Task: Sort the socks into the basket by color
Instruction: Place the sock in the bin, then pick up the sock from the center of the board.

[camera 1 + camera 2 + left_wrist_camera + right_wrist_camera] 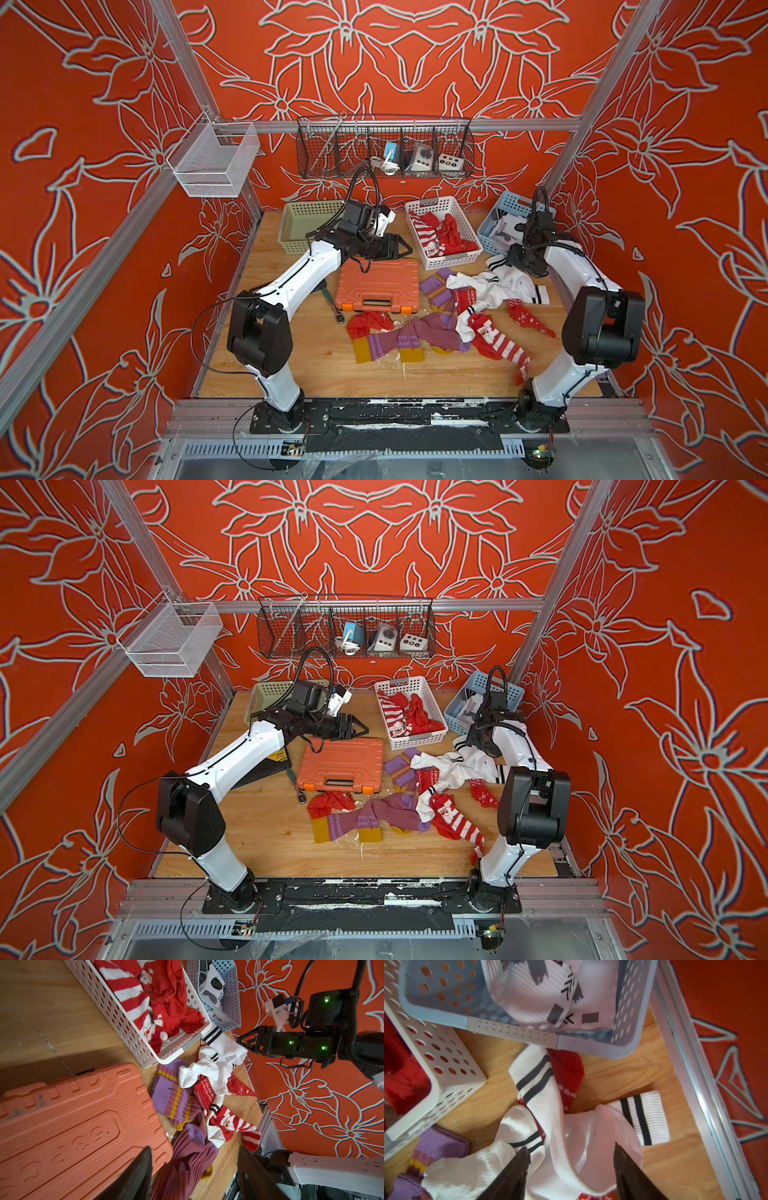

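Socks everywhere on the right half of the desk (299,365). The sock heap (453,316) sprawls between the orange tool case (378,282) and the right arm. The purple socks (399,340), mustard at the toes, lie along the front of it. A red-and-white Santa sock (498,343) sits just to their right, and a red snowflake sock (530,320) lies out on the edge. The white striped socks (505,284) are draped across the back of the pile, nearest the baskets.

Some sorting is already done. There are red socks (440,235) in the white basket (453,258), and patterned white socks (505,226) with black-grey marks in the blue basket (513,203) right alongside it. A green basket (311,205) stands at the far left, behind the left arm.

Now the arms. The right pincer (571,1148) is over the white striped socks, just in front of the blue basket. Its fingers are spread wide, with white fabric showing between them. It has nothing clamped that I can make out, though from here I can't tell whether the tips are brushing the sock or hanging just clear of it. The left pincer (406,250) hangs over the far edge of the orange tool case, pointing toward the white basket. Its jaws are well apart and there is nothing in them. In both top views the heap lies between the two arms, closer to the right one.
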Available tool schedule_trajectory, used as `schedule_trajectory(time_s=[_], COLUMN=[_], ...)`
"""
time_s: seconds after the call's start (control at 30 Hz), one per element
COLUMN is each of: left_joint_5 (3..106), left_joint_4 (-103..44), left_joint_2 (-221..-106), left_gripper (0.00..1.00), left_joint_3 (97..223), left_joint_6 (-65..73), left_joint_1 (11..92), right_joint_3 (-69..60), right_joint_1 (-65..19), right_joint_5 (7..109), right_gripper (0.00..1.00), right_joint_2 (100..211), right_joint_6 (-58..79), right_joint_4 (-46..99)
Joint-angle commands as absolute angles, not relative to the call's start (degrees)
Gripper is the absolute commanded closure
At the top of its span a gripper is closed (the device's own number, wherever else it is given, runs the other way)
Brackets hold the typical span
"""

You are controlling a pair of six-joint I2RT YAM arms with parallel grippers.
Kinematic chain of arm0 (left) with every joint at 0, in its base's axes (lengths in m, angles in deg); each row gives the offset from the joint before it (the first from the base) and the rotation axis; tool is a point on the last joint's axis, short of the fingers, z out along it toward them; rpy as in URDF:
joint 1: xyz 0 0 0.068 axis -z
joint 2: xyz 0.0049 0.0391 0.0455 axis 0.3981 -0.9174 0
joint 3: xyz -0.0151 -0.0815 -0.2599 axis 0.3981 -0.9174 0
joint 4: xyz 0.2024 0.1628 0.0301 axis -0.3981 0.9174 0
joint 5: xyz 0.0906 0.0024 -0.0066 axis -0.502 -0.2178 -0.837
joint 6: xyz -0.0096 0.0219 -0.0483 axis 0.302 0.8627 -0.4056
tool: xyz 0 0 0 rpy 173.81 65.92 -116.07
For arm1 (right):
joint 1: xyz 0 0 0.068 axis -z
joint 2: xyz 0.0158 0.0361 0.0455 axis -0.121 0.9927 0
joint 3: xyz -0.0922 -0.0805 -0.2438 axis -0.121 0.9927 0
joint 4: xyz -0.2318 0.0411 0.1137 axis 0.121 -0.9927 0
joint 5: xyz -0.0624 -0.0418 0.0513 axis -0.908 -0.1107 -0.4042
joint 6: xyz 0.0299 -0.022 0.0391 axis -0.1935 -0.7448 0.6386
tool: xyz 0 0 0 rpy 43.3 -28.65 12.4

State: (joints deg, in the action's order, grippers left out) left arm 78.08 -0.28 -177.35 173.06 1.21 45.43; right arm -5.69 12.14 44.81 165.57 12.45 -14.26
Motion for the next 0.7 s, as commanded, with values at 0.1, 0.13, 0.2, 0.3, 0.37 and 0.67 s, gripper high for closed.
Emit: schedule_trajectory(time_s=[0.1, 0.13, 0.2, 0.3, 0.37, 0.67], left_joint_5=[79.56, 79.65, 79.82, 79.95, 79.96, 80.05], left_joint_4=[-1.90, -1.98, -2.18, -2.43, -2.44, -2.35], left_joint_2=[-175.10, -175.21, -175.18, -175.18, -175.13, -175.00], left_gripper=[0.36, 0.36, 0.37, 0.37, 0.37, 0.37], left_joint_3=[172.27, 172.25, 172.18, 171.90, 171.81, 171.63], left_joint_6=[1.67, 1.53, 1.40, 1.25, 1.25, 1.56], left_joint_1=[44.70, 44.73, 44.64, 44.64, 44.55, 44.29], right_joint_3=[-3.45, -3.21, -2.82, -2.40, -2.49, -5.85], right_joint_1=[10.93, 10.76, 10.40, 10.31, 10.29, 10.20], right_joint_5=[48.46, 48.43, 48.24, 47.86, 47.74, 51.12], right_gripper=[0.42, 0.44, 0.47, 0.55, 0.64, 1.00], right_joint_2=[165.20, 165.11, 165.09, 165.26, 165.51, 165.54], right_joint_6=[11.07, 11.00, 10.73, 10.56, 10.63, 11.24], right_joint_4=[-15.08, -15.15, -15.43, -15.71, -15.85, -17.26])
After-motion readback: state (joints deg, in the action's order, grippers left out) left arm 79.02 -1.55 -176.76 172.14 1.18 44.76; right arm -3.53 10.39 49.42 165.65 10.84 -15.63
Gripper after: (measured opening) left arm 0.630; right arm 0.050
